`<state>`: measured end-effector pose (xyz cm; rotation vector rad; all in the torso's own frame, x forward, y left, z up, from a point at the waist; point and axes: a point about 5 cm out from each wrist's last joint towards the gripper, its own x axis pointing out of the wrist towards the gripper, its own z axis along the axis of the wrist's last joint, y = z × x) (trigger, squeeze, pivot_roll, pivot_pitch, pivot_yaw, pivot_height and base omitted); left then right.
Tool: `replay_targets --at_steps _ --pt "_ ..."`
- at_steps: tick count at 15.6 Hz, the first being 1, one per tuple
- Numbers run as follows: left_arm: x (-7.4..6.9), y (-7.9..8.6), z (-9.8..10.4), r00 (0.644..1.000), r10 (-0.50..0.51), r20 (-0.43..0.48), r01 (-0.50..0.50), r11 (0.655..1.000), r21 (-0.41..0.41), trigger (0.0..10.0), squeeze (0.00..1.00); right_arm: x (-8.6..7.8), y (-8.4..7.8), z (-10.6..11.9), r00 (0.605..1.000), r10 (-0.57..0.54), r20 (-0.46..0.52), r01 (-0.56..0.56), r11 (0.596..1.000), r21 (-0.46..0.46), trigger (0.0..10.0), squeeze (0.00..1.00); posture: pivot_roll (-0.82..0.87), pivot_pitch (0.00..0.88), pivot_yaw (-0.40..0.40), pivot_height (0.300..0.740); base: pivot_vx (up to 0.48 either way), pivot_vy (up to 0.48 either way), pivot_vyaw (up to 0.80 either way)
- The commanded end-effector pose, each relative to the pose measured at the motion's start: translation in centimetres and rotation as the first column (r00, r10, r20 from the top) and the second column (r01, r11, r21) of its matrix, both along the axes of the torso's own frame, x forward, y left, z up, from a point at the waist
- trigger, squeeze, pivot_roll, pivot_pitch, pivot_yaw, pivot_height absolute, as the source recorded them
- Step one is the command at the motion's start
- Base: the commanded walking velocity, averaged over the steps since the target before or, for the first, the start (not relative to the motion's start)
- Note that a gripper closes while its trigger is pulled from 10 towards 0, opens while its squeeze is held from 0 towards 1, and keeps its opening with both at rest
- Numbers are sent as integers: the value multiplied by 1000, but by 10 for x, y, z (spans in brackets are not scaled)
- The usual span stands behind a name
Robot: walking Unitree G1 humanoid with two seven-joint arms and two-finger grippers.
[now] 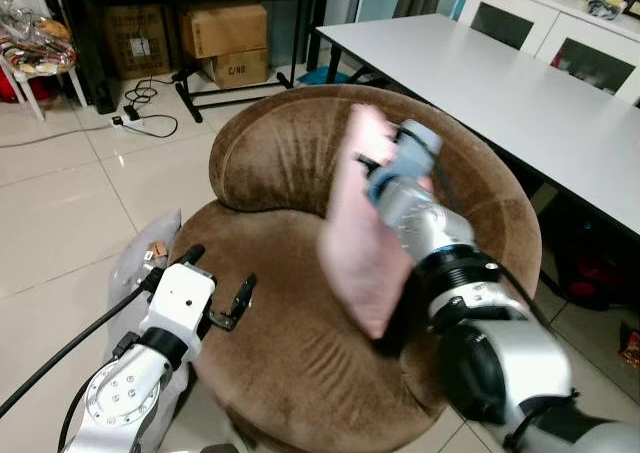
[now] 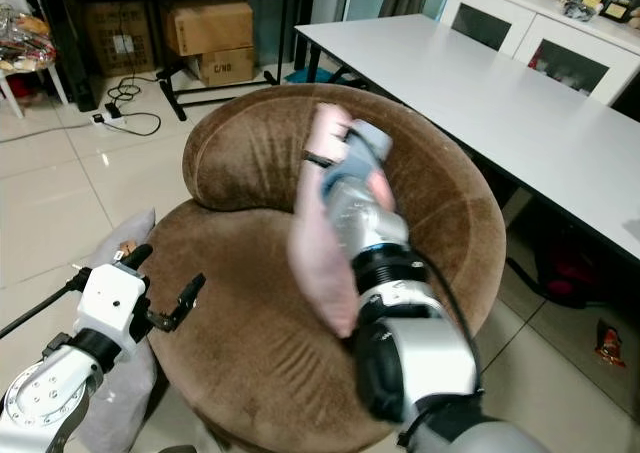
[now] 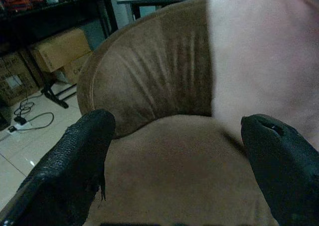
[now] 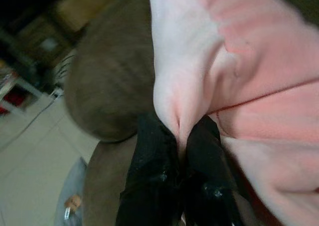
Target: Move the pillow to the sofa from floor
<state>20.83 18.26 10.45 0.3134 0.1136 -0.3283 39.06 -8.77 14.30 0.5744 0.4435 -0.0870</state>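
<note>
A pale pink pillow (image 1: 358, 235) is held in the air above the seat of a round brown sofa (image 1: 300, 373), hanging on edge in front of the curved backrest and blurred in the head views. It is pinched near its upper edge by the right gripper (image 4: 180, 138), whose black fingers (image 4: 152, 151) are pressed together on a fold of the fabric, seen closely in the right wrist view. The cloth is puckered at the pinch and the body sags below it, so the pillow is judged soft, light and easily deformed; a grip on a bunched edge or corner is thought secure, and no breakage is feared. The left gripper (image 1: 215, 291) is held low over the seat's front edge, its fingers spread wide and holding nothing. A white table (image 1: 520, 93) is seen just beside the sofa on the right. Cardboard boxes (image 1: 222, 35) and cables are seen on the tiled floor (image 1: 60, 223) behind.
</note>
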Motion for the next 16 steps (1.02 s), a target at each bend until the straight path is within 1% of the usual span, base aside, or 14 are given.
replay_targets --at_steps 1,2,3,4,5,6,7,11,13,14,15,16 --pt "-1 -5 2 999 -35 -4 35 999 -2 10000 0 4 -15 0 996 -82 -22 83 996 34 10000 0 114 0 -134 740 0 0 0" --pt "-1 -6 2 999 -45 -9 45 999 -4 10000 0 1 -18 -9 993 -100 -64 102 994 26 10000 0 114 0 -134 740 0 0 0" --pt "-2 -7 0 997 -72 -31 72 997 -10 10000 0 -6 -21 -30 980 -124 -156 124 992 -9 10000 0 122 0 -138 740 0 0 0" --pt "-2 -8 0 996 -83 -37 82 997 -9 10000 0 -12 -21 -41 968 -139 -210 137 990 -23 10000 0 122 0 -138 740 0 0 0" --pt "-2 -7 0 996 -83 -36 83 996 -8 10000 0 -13 -21 -44 962 -147 -231 147 989 -19 10000 0 129 0 -141 740 0 0 0" --pt "-2 -7 0 996 -83 -35 83 997 -7 10000 0 -13 -21 -44 961 -148 -232 149 989 -14 10000 0 129 0 -141 740 0 0 0" --pt "-2 -6 1 996 -80 -36 80 997 -7 10000 0 -9 -15 -35 968 -128 -214 136 990 25 10000 0 127 0 -140 740 0 0 0" --pt "0 -5 1 996 -87 -36 87 996 -6 10000 0 -5 -8 -27 972 -115 -205 124 992 33 10000 0 123 0 -133 740 0 0 0" --pt "1 -6 1 995 -97 -38 97 995 -8 10000 0 -7 -17 -31 957 -182 -225 186 983 -4 10000 0 120 0 -129 740 0 0 0" --pt "1 -7 1 994 -100 -40 100 995 -8 10000 0 -8 -22 -34 946 -220 -237 218 975 -31 10000 255 120 0 -129 740 0 0 0" --pt "1 -7 1 994 -104 -41 103 995 -9 10000 0 -9 -25 -36 936 -247 -252 249 968 -25 10000 1000 122 0 -130 740 0 0 0" --pt "2 -7 1 994 -105 -41 105 994 -9 10000 0 -10 -30 -37 928 -281 -244 278 959 -46 10000 1000 122 0 -130 740 0 0 0"
